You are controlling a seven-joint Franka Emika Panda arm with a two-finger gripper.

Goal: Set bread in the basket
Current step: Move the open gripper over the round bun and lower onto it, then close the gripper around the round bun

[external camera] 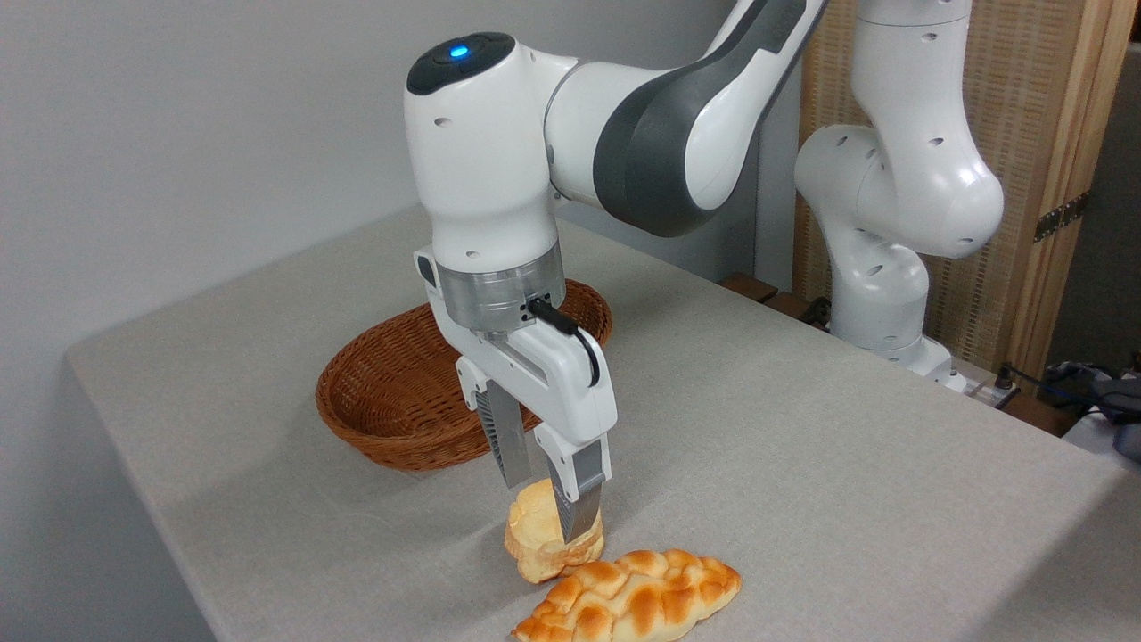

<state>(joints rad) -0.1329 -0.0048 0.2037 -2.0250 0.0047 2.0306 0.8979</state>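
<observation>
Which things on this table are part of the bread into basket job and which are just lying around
Part of the job:
- small round bun, with the jaws either side of it
- wicker basket, behind the bun
- gripper

Just lying about:
- braided loaf, in front of the bun
- cables and dark clutter past the table's right edge

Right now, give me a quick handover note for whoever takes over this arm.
Gripper: down at the bun, one finger on each side; it is still open and not gripping yet.
Bun: on the table, near the front edge, close beside the braided loaf.
Basket: behind the gripper, further back on the table; nothing can be seen in it.
Done: gripper brought onto the bun.
Left: secure the grip, lift, carry back over the basket, release. Leave the braided loaf alone.
</observation>
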